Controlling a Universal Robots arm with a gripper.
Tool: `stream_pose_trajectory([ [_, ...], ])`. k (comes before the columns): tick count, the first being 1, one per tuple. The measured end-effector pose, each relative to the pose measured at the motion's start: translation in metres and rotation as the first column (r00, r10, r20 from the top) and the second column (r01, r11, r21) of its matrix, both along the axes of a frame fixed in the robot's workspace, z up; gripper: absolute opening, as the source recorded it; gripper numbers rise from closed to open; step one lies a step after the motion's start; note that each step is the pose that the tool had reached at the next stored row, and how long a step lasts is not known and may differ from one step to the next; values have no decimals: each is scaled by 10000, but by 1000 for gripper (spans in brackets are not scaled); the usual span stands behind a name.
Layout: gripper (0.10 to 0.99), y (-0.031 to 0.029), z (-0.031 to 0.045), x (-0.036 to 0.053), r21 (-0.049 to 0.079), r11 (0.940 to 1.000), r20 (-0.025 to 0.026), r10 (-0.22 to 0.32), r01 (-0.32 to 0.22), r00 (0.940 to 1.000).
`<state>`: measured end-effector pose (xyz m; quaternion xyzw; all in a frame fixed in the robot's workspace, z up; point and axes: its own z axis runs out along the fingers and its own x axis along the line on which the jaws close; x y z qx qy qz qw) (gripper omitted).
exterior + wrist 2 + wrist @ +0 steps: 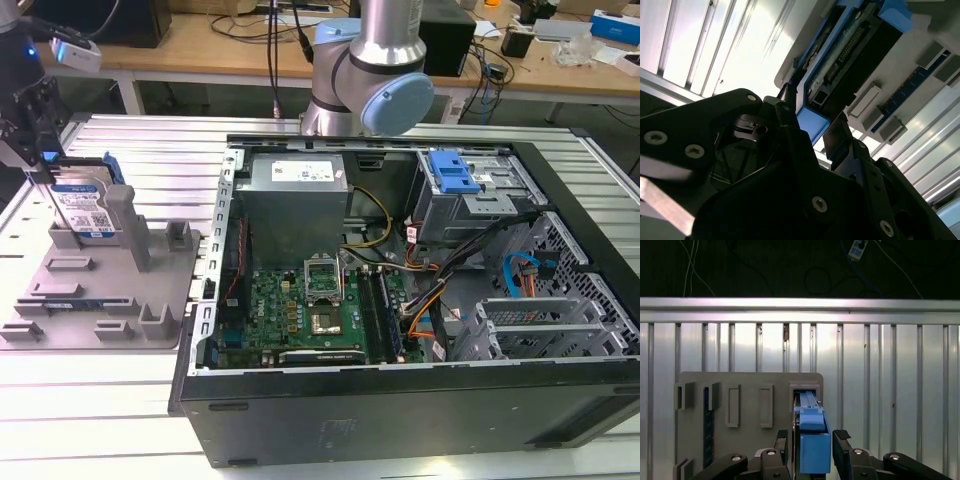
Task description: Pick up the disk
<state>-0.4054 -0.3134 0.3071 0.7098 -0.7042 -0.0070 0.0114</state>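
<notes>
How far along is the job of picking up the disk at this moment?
Done: the gripper is at the disk, around its upper edge. In hand: the grasp, though I cannot tell whether it is closed. Left: the lift; the disk stands upright in a slot of the tray.

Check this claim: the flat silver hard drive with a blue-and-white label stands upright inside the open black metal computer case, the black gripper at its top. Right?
One detail is wrong. The exterior view shows the silver hard drive standing upright in the grey plastic fixture tray, to that view's left of the open black computer case, not inside it. The black gripper is at its top.
</notes>
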Motion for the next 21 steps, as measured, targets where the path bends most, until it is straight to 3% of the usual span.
stream_pose_trajectory([
  [12, 482, 1, -30, 0, 1, 10000, 2, 1, -1, 10000],
  [19, 482, 0, -86, 0, 0, 10000, -1, 2, -2, 10000],
  [20, 467, 0, -89, 0, 0, 10000, -1, 1, -1, 10000],
  [21, 396, 0, -93, -1, -3, 10000, 0, 1, -1, 10000],
])
